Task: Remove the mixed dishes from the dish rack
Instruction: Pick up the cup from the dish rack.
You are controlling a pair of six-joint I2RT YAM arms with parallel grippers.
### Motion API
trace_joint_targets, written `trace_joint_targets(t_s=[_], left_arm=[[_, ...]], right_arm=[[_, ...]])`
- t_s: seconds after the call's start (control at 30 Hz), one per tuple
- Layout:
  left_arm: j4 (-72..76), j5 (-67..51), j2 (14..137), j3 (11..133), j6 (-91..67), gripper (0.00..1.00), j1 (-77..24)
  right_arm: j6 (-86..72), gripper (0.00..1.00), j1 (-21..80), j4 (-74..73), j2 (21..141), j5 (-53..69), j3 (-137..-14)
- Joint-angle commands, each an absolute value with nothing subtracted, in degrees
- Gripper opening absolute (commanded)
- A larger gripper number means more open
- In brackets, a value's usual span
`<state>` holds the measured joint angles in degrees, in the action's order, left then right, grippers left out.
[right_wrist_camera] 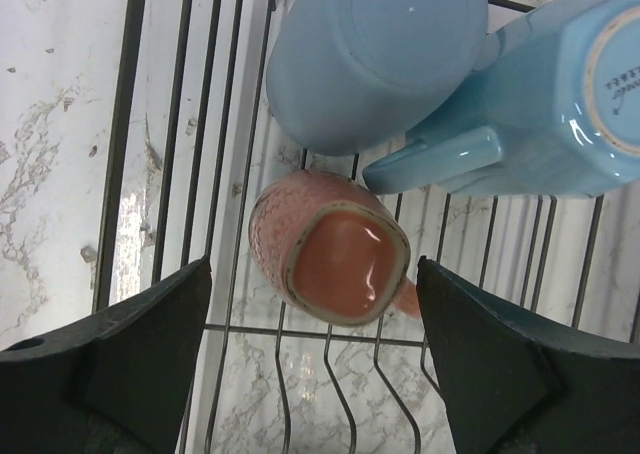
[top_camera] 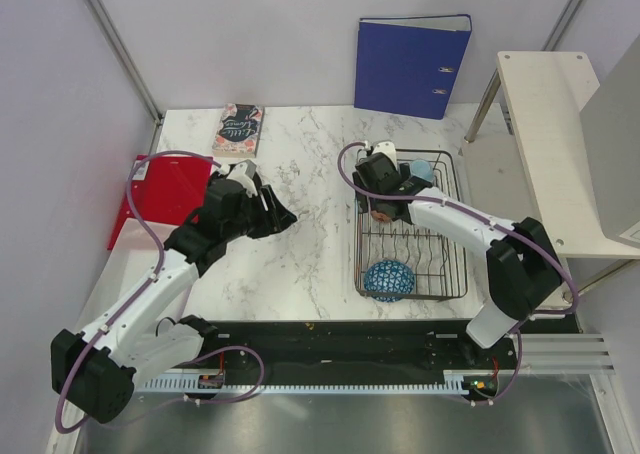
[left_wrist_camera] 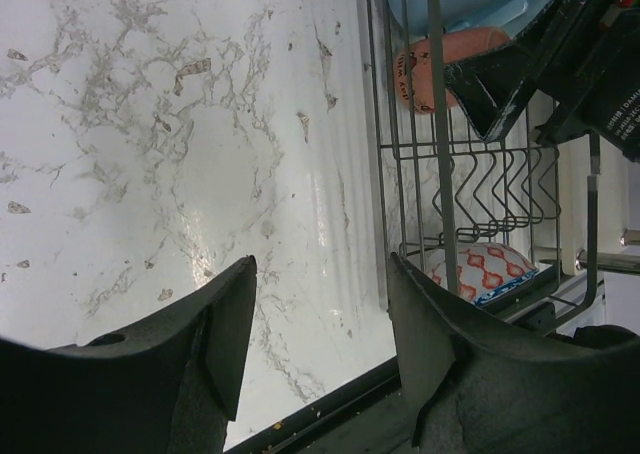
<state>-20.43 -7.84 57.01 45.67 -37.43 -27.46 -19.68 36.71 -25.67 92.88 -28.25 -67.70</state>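
Since no dish that I can see sits out on the surface (top_camera: 300,174), the job looks like it has hardly begun. Every dish in view is inside the dish rack (top_camera: 440,264).

At the near end of the rack sits the blue bowl (top_camera: 388,280) with the net pattern. The left wrist view shows a dish with red shapes and a blue edge at that same end. I cannot tell if it is this bowl or a different dish. Further along, the small pink-orange cup (right_wrist_camera: 340,259) lies tipped on the wires, with its mouth turned up to the right wrist camera. At the far end are the blue mugs (right_wrist_camera: 375,59), two of them, just beside the cup. I cannot find a black dish in these views. So I think at least four dishes need to come out.

The left hand (left_wrist_camera: 320,274) hangs over the bare surface beside the rack. Its fingers (left_wrist_camera: 200,354) are spread apart and hold nothing.

The right hand (right_wrist_camera: 312,274) is above the rack, right over the cup. It is spread wide, with one finger on each side of the cup. I see a gap on both sides, so it does not seem to touch the cup. I think the cup is the first dish it will lift out.
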Motion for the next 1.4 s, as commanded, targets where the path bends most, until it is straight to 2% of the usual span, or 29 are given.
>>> trace_joint_targets(t_s=[0.0, 0.33, 0.6, 0.7, 0.93, 1.2, 1.3, 1.37], left_arm=[[-18.5, -8.5, 57.3, 45.4, -36.2, 0.62, -27.6], [-18.5, -8.2, 57.9, 45.3, -36.1, 0.62, -27.6], [-18.6, -8.0, 59.2, 44.9, -36.3, 0.62, -27.7], [-18.6, -8.0, 59.4, 45.0, -36.5, 0.62, -27.7], [-18.5, -8.3, 59.5, 45.0, -36.6, 0.61, -27.7], [-18.6, -7.6, 60.0, 45.2, -36.6, 0.61, -27.7], [-18.7, -7.6, 60.6, 45.4, -36.8, 0.61, -27.7], [-18.6, -7.3, 60.6, 45.7, -37.1, 0.61, -27.7]], right_arm=[[-20.9, 0.90, 35.9, -22.1, 95.3, -28.2, -68.8], [-22.1, 0.88, 34.3, -18.5, 97.8, -28.0, -66.9], [-23.2, 0.79, 33.5, -17.0, 97.6, -27.2, -64.3], [-23.4, 0.72, 33.3, -17.0, 96.8, -27.2, -63.5], [-23.6, 0.38, 33.3, -17.0, 94.3, -27.2, -62.5], [-24.0, 0.29, 33.6, -20.9, 84.3, -23.9, -64.5], [-23.9, 0.21, 33.9, -24.2, 81.0, -22.8, -67.1], [-24.0, 0.10, 34.2, -25.1, 79.0, -21.4, -68.0]])
